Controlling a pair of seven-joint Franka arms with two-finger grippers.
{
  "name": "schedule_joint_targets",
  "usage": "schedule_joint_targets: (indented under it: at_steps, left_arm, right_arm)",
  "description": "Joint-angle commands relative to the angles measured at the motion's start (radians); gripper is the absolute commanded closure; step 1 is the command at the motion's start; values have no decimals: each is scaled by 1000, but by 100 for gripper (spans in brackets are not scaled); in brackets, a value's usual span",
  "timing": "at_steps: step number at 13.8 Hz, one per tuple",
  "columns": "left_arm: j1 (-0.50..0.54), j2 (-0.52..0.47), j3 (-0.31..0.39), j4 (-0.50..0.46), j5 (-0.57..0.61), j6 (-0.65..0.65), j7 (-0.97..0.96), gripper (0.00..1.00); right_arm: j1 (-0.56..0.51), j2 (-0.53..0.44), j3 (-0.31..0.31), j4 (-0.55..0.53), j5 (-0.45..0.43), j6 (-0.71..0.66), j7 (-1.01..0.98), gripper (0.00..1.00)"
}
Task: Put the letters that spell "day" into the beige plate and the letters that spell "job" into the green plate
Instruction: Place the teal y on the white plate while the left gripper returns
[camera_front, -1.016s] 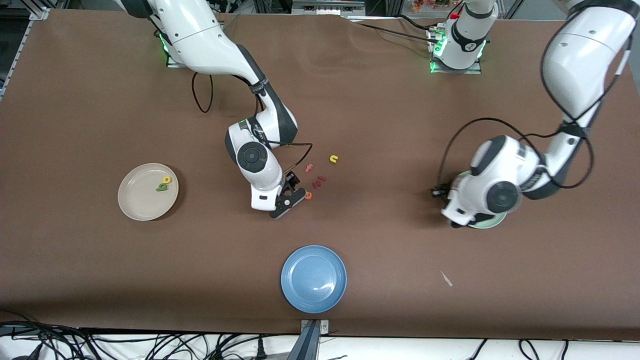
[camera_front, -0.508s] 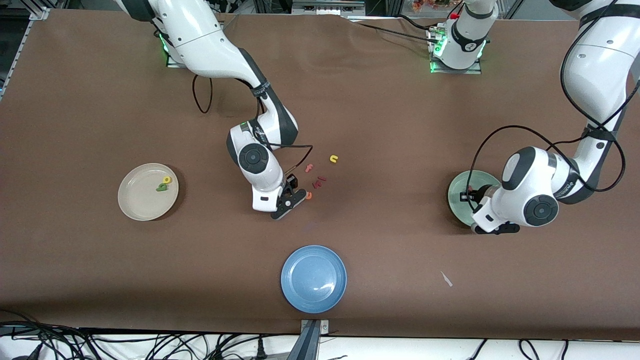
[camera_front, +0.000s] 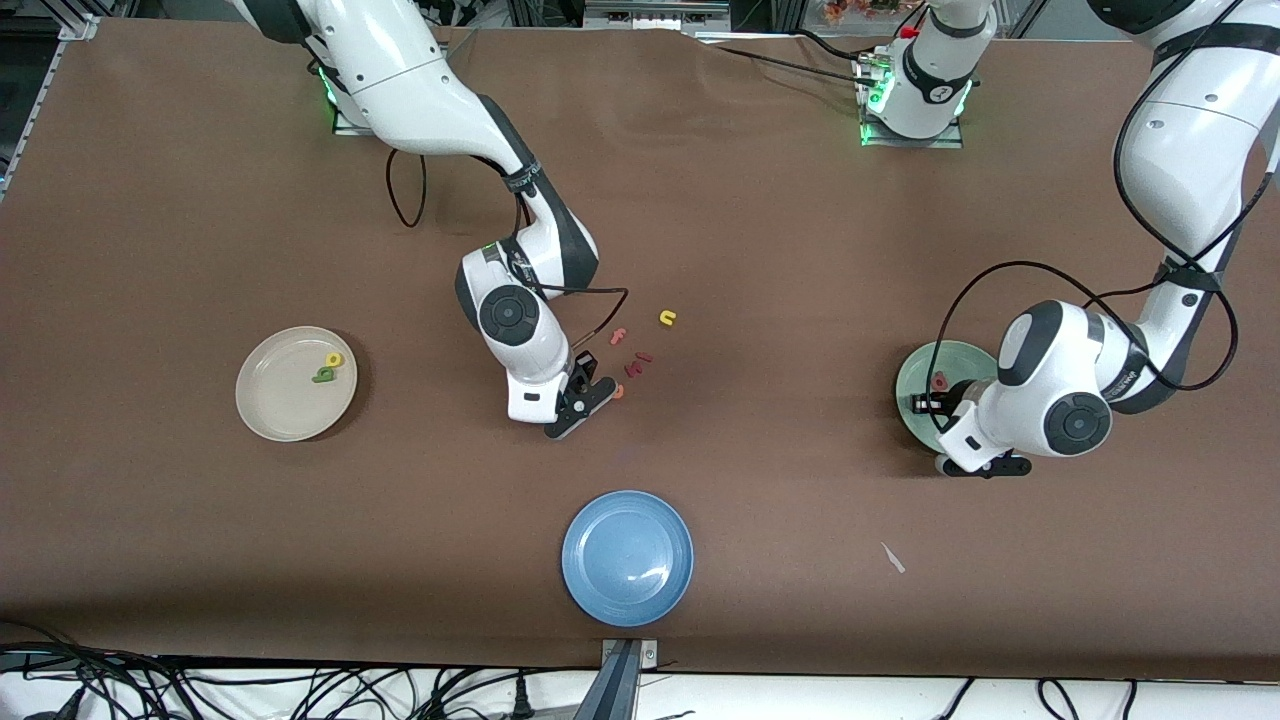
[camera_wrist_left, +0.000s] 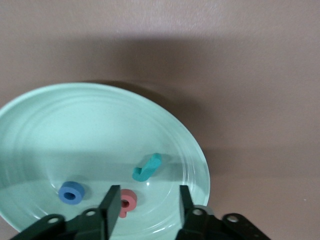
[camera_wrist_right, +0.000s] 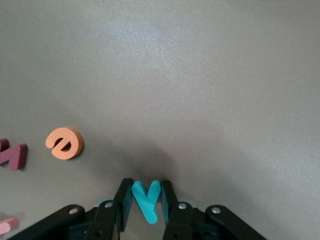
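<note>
My right gripper (camera_wrist_right: 146, 200) is down at the table in the middle, shut on the teal y (camera_wrist_right: 146, 199), which stands between its fingers. In the front view this gripper (camera_front: 576, 405) sits beside the orange e (camera_front: 617, 391). The beige plate (camera_front: 280, 405) holds the yellow d (camera_front: 333, 359) and the green a (camera_front: 322, 375). My left gripper (camera_wrist_left: 148, 205) hangs open over the green plate (camera_wrist_left: 75, 130), with nothing between its fingers. In that plate lie the teal j (camera_wrist_left: 147, 167), the blue o (camera_wrist_left: 71, 192) and the salmon b (camera_wrist_left: 127, 202).
Loose letters lie by the right gripper: the orange e (camera_wrist_right: 64, 142), dark red pieces (camera_front: 640, 362), a salmon f (camera_front: 618, 336) and a yellow letter (camera_front: 667, 318). A blue plate (camera_front: 627, 557) stands nearer the front camera. A small white scrap (camera_front: 892, 557) lies toward the left arm's end.
The right gripper closed on the teal y. The left arm shifted over the green plate, its gripper opened, and the salmon b now lies in the plate.
</note>
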Motion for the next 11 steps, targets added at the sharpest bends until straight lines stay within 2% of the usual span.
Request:
schedule_joint_targets:
  at_steps: [1, 2, 4, 5, 6, 9, 11]
  left_arm:
    - [-12, -100, -6, 5, -9, -52, 51, 0]
    - [-9, -149, -30, 5, -10, -60, 51, 0]
    - [-4, -247, -92, 17, -18, -154, 51, 0]
    - [-6, -293, -110, 56, -53, -204, 51, 0]
    - [-6, -321, -117, 107, -99, -254, 51, 0]
    - [-7, -366, -123, 295, -191, -437, 52, 0]
    - [-9, -413, -121, 365, -285, -572, 45, 0]
  right_arm:
    - [-4, 28, 10, 25, 13, 7, -10, 76]
    - [-4, 28, 10, 25, 13, 7, -9, 80]
    - [-4, 28, 10, 25, 15, 7, -7, 82]
    - [-4, 25, 10, 26, 15, 4, -9, 87]
    - [-10, 14, 8, 31, 18, -9, -10, 87]
    - [-65, -79, -3, 31, 18, -187, -42, 88]
    - [-102, -139, -44, -22, 18, -289, -130, 88]
